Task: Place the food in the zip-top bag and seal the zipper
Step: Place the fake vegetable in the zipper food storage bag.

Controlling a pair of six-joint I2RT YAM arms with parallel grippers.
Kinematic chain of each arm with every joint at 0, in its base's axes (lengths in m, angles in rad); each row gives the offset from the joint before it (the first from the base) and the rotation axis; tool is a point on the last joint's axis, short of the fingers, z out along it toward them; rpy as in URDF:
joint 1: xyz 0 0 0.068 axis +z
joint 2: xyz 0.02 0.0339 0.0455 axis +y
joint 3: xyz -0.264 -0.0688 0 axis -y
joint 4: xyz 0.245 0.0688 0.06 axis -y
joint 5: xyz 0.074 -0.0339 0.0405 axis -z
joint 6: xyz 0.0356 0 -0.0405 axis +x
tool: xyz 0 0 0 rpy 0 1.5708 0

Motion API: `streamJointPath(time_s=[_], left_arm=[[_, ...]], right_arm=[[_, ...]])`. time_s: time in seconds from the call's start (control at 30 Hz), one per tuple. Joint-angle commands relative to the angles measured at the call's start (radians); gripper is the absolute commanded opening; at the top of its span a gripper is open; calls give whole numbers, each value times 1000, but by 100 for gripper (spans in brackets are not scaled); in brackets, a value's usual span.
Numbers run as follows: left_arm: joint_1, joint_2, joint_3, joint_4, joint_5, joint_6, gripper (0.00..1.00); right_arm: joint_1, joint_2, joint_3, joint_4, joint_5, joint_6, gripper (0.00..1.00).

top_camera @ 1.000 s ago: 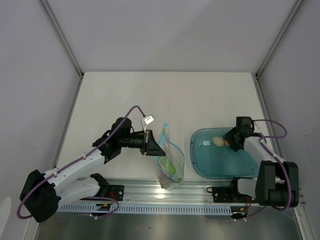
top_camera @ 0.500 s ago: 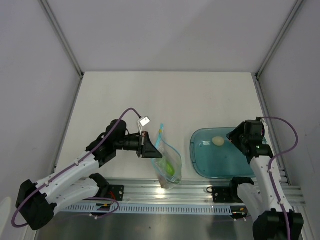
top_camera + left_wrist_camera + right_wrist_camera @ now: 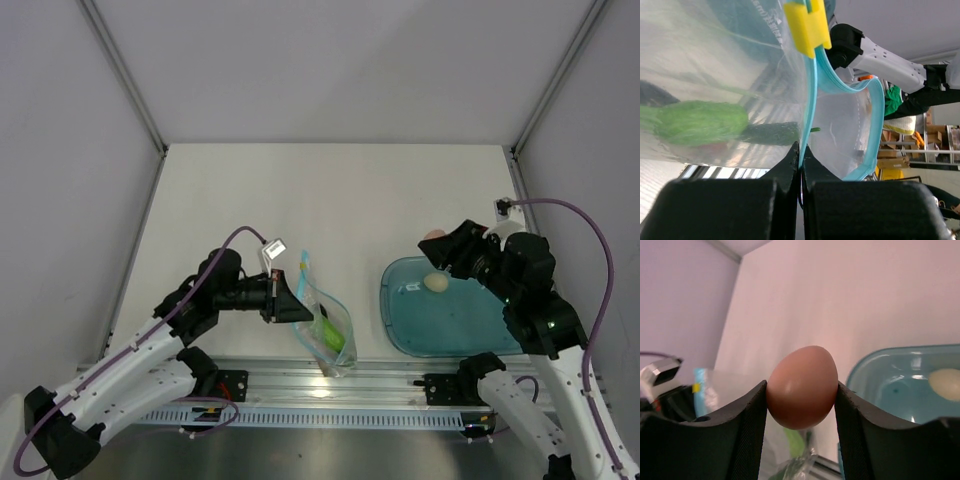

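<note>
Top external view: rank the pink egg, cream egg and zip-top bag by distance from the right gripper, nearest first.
1. pink egg, clamped in the right gripper itself.
2. cream egg, lying in the teal tray close by.
3. zip-top bag, across the table to the left, pinched by the left gripper.

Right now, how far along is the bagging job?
Done: the cucumber and pepper lie inside the bag, its zipper edge pinched by the left gripper. In hand: the right gripper holds the pink egg. Left: the cream egg in the tray, then sealing.
</note>
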Motion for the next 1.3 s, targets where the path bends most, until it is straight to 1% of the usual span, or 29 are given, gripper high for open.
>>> streamJointPath(time_s=[0.0, 0.03, 0.07, 0.13, 0.17, 0.23, 0.27, 0.33, 0.37, 0.4, 0.47, 0.5, 0.53, 0.6, 0.63, 0.7, 0.73, 0.83, 0.87, 0.93, 1.13, 1.27], left_arm=[[-4, -23, 45, -46, -48, -6, 1], [-4, -27, 47, -49, -49, -10, 0], [-5, -36, 45, -63, -59, -12, 1], [-4, -43, 47, -77, -66, -10, 0], [-5, -43, 50, -93, -69, -9, 1], [-5, -38, 59, -113, -74, 5, 1], [-5, -35, 65, -123, -77, 11, 0], [-5, -29, 70, -146, -89, 20, 0], [-5, -27, 73, -152, -92, 22, 1], [-5, -29, 71, -157, -94, 23, 1], [-5, -32, 68, -164, -100, 25, 0], [-4, -32, 65, -166, -102, 25, 0], [-5, -35, 62, -167, -103, 26, 1], [-5, -37, 57, -173, -109, 30, 1], [-5, -38, 56, -175, -112, 33, 1], [-4, -35, 56, -183, -118, 37, 0], [-5, -30, 56, -187, -120, 43, 1], [-4, -29, 62, -193, -117, 48, 1], [-4, -32, 60, -193, -117, 48, 0], [-5, -41, 63, -199, -117, 48, 1], [-5, -60, 67, -210, -118, 45, 1], [-4, -55, 65, -206, -114, 43, 0]], right_arm=[[113, 19, 97, 14, -24, -29, 0], [143, 34, 129, 21, -26, -31, 0], [203, 45, 143, 24, -31, -32, 0], [268, 71, 175, 21, -37, -41, 0], [338, 96, 201, 21, -35, -45, 0], [421, 126, 235, -10, -18, -67, 0], [514, 151, 262, -21, 38, -72, 0], [617, 159, 276, -35, 112, -84, 0], [666, 162, 281, -36, 177, -84, 0], [756, 166, 290, -36, 224, -83, 0], [840, 177, 295, -29, 280, -81, 0], [877, 194, 299, -28, 337, -80, 0], [953, 208, 305, -25, 366, -80, 0], [1032, 237, 321, -35, 431, -78, 0], [1117, 270, 342, -47, 509, -78, 0], [1205, 306, 368, -56, 593, -81, 0], [1281, 347, 397, -67, 665, -84, 0], [1349, 422, 448, -94, 727, -109, 0], [1381, 471, 480, -102, 773, -114, 0], [1394, 516, 506, -128, 802, -126, 0], [1370, 614, 528, -130, 824, -147, 0], [1316, 663, 528, -142, 786, -146, 0]])
